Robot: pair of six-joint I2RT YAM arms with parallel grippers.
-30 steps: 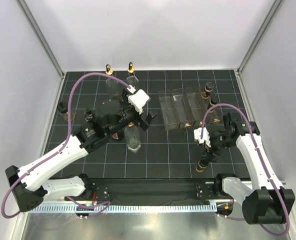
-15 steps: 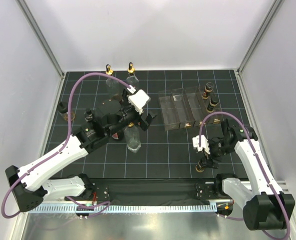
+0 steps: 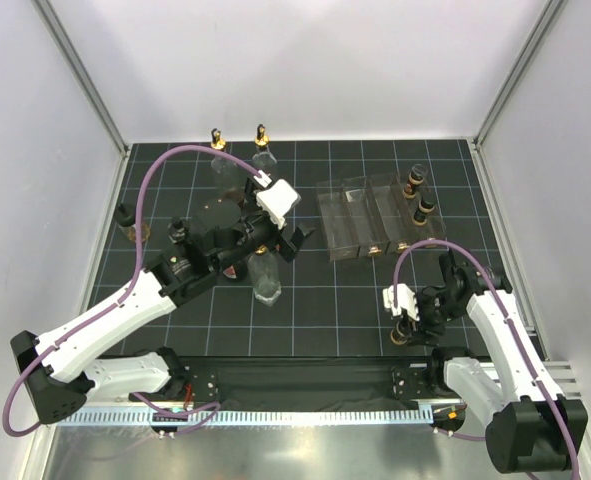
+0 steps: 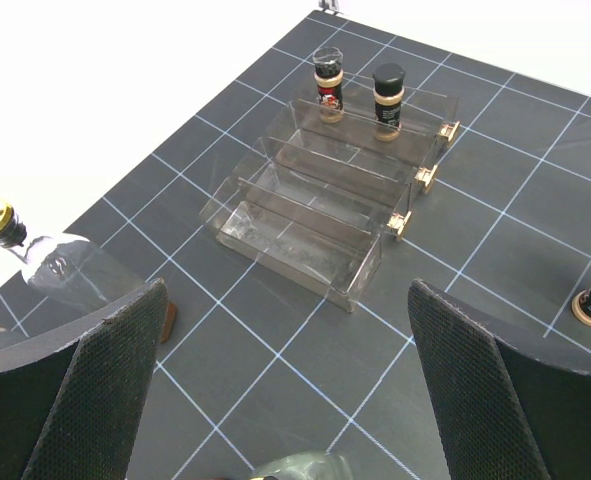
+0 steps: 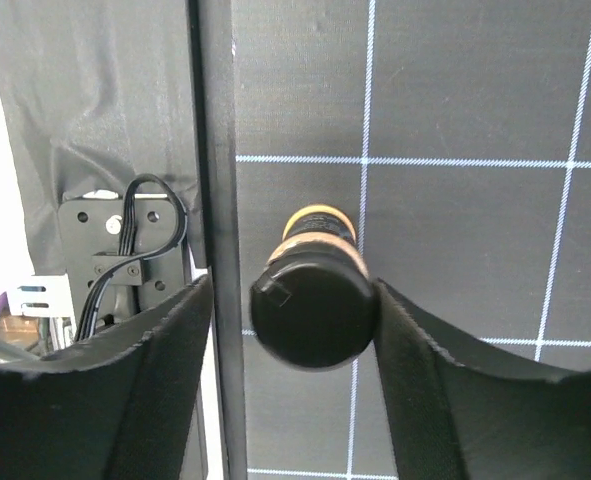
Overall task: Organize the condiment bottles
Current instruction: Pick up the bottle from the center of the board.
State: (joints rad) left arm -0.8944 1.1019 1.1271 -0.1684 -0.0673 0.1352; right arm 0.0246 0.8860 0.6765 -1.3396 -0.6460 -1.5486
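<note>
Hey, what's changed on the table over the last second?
The right gripper pulled back toward the near edge and now straddles the small black-capped bottle. Its jaws are open with a gap on one side, so nothing is gripped yet. The left gripper, the clear bottle beneath it and the rack stayed put.
</note>
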